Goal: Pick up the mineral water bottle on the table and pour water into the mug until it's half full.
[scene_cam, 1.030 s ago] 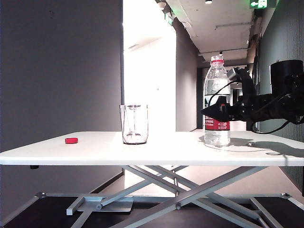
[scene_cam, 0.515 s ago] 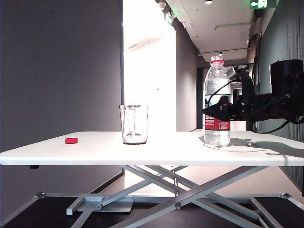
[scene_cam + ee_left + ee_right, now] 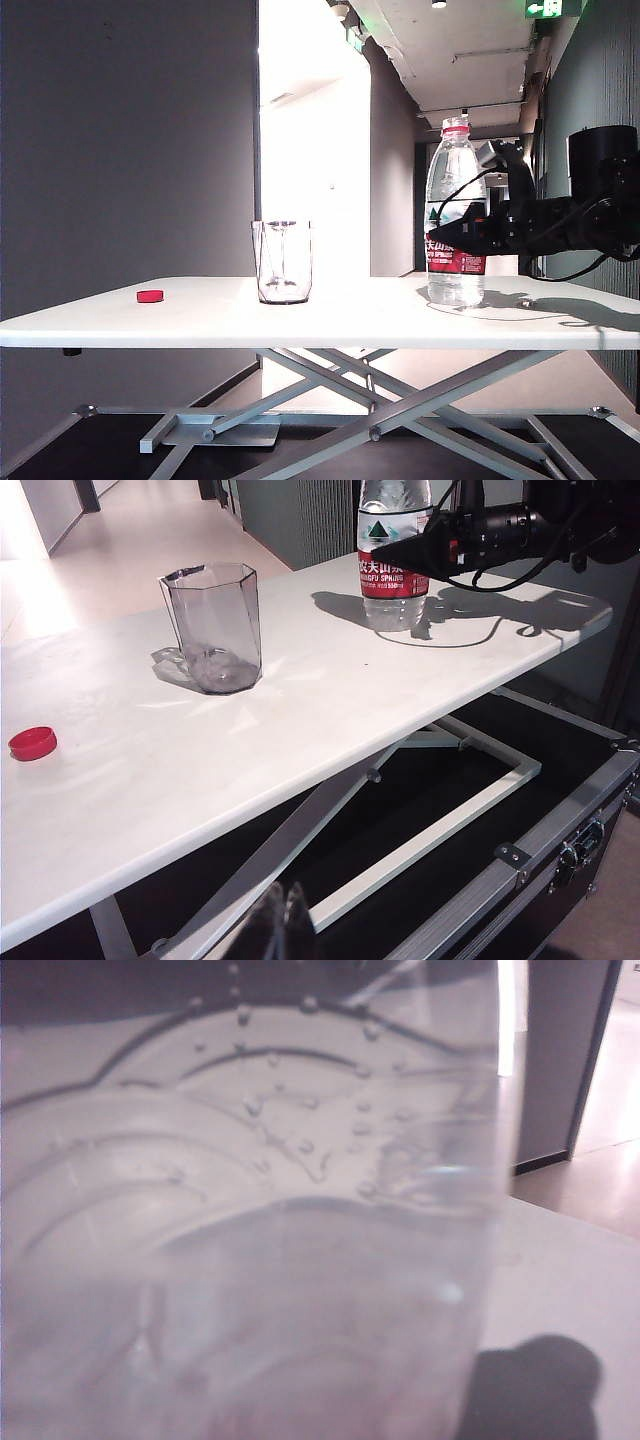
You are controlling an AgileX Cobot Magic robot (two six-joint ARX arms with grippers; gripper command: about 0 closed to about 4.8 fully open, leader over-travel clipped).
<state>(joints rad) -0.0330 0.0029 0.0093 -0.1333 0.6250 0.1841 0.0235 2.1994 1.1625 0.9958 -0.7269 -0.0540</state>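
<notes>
Since a second ago the right pincer has narrowed onto the tall clear red-labelled mineral water bottle, nudging it mugward on the white table and seemingly gripping it for lifting, while the left-wrist view shows the clear tumbler mug waiting apart beside a red cap, with the left pincer apparently closed below, and the right-wrist view fills with bottle plastic.

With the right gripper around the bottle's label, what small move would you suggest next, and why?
Probably finish closing, then lift slightly. The right gripper brackets the mineral water bottle at its label, and the bottle stands on the table. The mug stands apart and looks empty. The left gripper is off the table.
</notes>
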